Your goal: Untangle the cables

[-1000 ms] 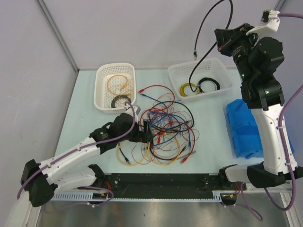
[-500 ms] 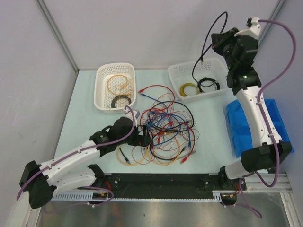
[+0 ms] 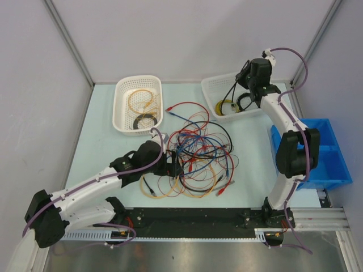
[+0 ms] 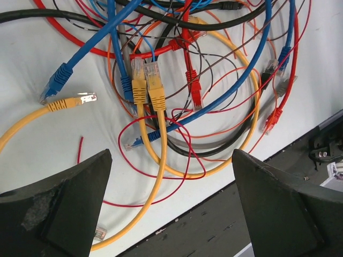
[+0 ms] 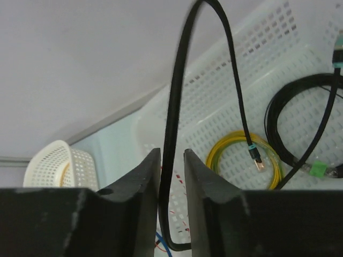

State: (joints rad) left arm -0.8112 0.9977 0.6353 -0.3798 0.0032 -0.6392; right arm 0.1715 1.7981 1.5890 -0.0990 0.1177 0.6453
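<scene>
One tangle of cables, red, blue, yellow, black, at worktop centre. Left tool at tangle's 8 o'clock edge, fingers wide apart, yellow plugs in view between them. Right tool over basket at tangle's 1 o'clock, fingers nearly together, black cable between them; cannot tell whether gripped. Cable's plug end hangs inside basket.

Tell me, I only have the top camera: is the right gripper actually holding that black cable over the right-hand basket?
Observer: In the right wrist view the black cable runs between the fingers of the right gripper, which stand close on both sides. I can't tell whether they pinch it.
Operator: And the left one, has it got anything?
Observer: The left gripper is wide open with nothing between its fingers. Two yellow plugs lie side by side in front of it.
</scene>
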